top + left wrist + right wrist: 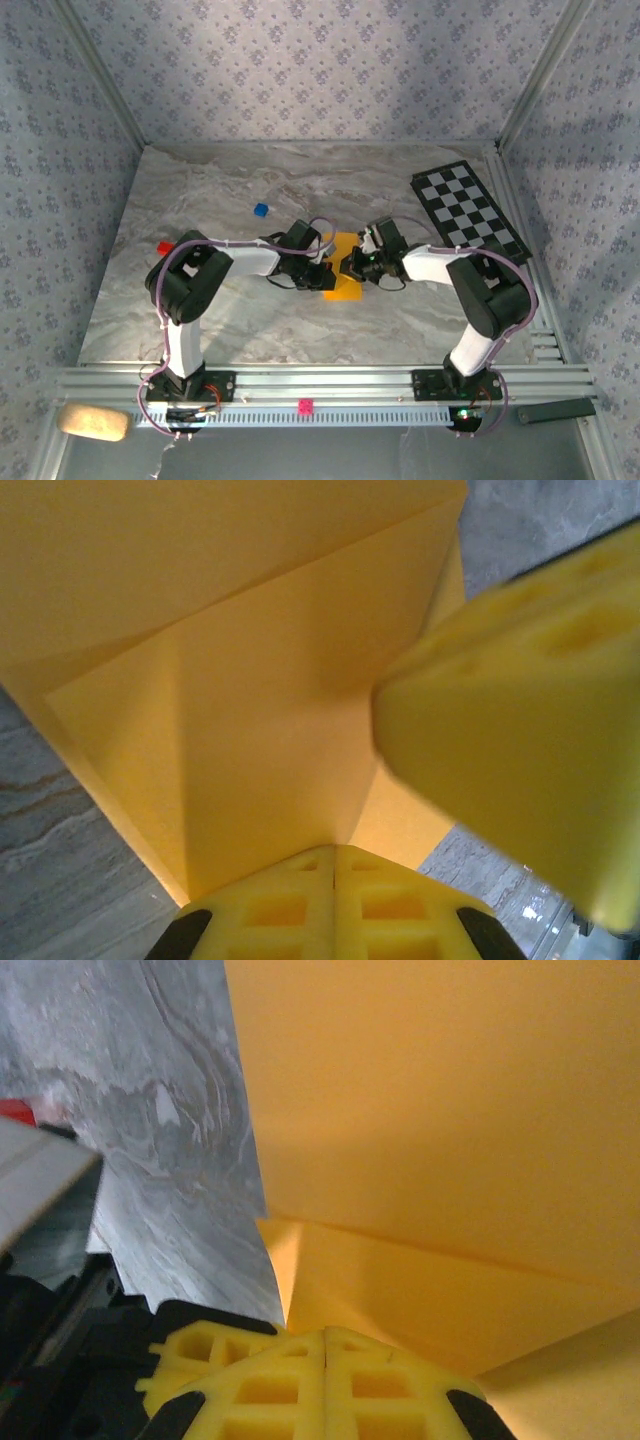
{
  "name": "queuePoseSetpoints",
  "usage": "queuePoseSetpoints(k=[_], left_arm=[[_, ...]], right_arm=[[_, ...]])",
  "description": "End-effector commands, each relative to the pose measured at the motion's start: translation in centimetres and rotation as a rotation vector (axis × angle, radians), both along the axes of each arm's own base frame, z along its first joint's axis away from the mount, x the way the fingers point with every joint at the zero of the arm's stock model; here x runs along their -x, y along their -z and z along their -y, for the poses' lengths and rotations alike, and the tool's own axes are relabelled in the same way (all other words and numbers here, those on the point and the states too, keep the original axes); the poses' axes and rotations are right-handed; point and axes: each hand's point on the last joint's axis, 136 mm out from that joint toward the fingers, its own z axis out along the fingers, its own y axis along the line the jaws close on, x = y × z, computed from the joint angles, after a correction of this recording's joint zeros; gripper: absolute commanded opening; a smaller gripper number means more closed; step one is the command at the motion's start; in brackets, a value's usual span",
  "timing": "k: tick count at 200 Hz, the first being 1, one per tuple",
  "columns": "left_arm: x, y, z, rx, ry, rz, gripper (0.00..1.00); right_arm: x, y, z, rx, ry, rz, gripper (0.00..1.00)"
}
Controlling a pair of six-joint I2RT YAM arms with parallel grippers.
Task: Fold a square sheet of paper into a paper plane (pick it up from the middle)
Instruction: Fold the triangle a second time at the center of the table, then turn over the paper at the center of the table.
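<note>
The orange-yellow sheet of paper [343, 272] is a creased, folded shape at the table's middle, held between both grippers. My left gripper [322, 268] is shut on its left edge. In the left wrist view the pressed-together fingertips [335, 865] pinch the paper [250, 680] at a crease, with folds fanning away. The right gripper's yellow finger [520, 740] looms blurred at the right there. My right gripper [356, 265] is shut on the paper's right edge. Its closed fingertips [327, 1345] clamp the folded sheet [430, 1110], whose layered flaps fill the upper right.
A black-and-white checkered board [468, 210] lies at the back right. A tiny blue cube [261, 210] sits behind the left forearm and a red cube [164, 246] beside the left elbow. The grey marbled table [180, 1110] surrounds the paper. A pink piece [305, 406] sits on the front rail.
</note>
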Motion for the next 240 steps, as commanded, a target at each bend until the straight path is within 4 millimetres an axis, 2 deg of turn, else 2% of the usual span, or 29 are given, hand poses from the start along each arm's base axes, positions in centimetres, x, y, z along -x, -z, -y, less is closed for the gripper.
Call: queuePoseSetpoints(k=[1,19,35,62,91,116,142,173,193,218,240], left_arm=[[1.2,2.1,-2.3,-0.111,-0.027,-0.038,0.0],[1.2,2.0,-2.2,-0.106,-0.022,-0.038,0.0],[1.4,2.1,-2.1,-0.097,-0.012,-0.042,0.0],[1.7,2.5,-2.1,-0.09,-0.008,-0.06,0.0],[1.9,2.5,-2.0,-0.085,-0.003,-0.062,0.0],[1.5,1.6,-1.6,-0.061,-0.012,-0.047,0.0],[0.5,-0.8,-0.5,-0.009,-0.014,-0.004,0.02],[-0.8,-4.4,0.9,0.066,0.036,0.065,0.11],[-2.5,-5.9,0.9,0.082,0.029,0.105,0.14],[-4.1,-5.5,0.3,0.065,0.019,0.1,0.14],[-4.6,-4.6,0.1,0.04,0.03,0.08,0.11]], right_arm=[[1.2,2.6,1.1,0.05,0.032,-0.073,0.05],[1.1,4.0,2.7,0.088,0.091,-0.104,0.04],[-0.1,4.1,3.9,0.075,0.16,-0.1,0.05],[-2.8,3.1,5.5,0.065,0.23,-0.07,0.05],[-4.8,2.6,7.6,0.063,0.308,-0.065,0.06],[-5.6,0.7,7.4,0.045,0.292,-0.017,0.06],[-4.7,-1.5,7.3,0.092,0.261,0.038,0.07],[-2.3,-2.2,7.8,0.122,0.255,0.037,0.08],[-0.7,-2.4,7.4,0.097,0.254,0.037,0.15],[0.9,-2.4,6.8,0.107,0.229,0.016,0.2],[2.0,-2.2,6.0,0.129,0.195,-0.005,0.2]])
